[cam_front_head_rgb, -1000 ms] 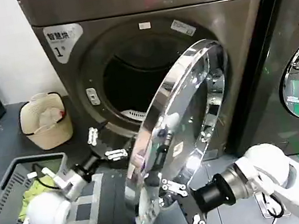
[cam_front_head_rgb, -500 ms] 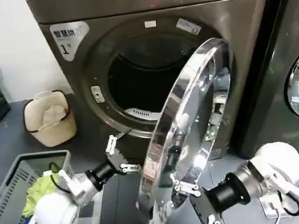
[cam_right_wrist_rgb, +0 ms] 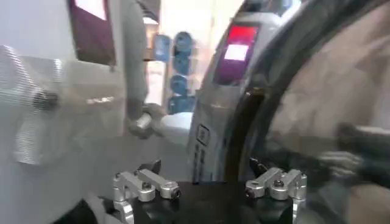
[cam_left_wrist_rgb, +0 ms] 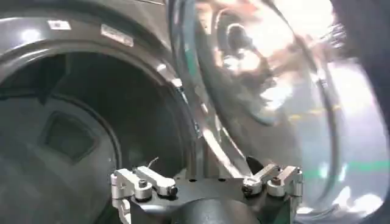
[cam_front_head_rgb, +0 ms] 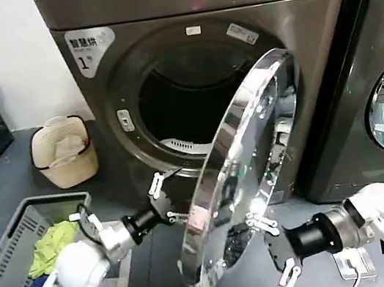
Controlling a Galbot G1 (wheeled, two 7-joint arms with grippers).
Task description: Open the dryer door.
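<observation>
Swinging stage | dryer door [cam_front_head_rgb: 238,172] stands ajar, hinged at machine 1's right, free rim low-left | left gripper [cam_front_head_rgb: 164,202] jaws spread, just inside that rim, nearer it | right gripper [cam_front_head_rgb: 275,255] jaws spread, empty, at the door's outer face.

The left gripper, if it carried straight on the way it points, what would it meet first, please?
Probably the dryer door: the left gripper points at its chrome rim near the free edge, though depth is hard to judge.
</observation>
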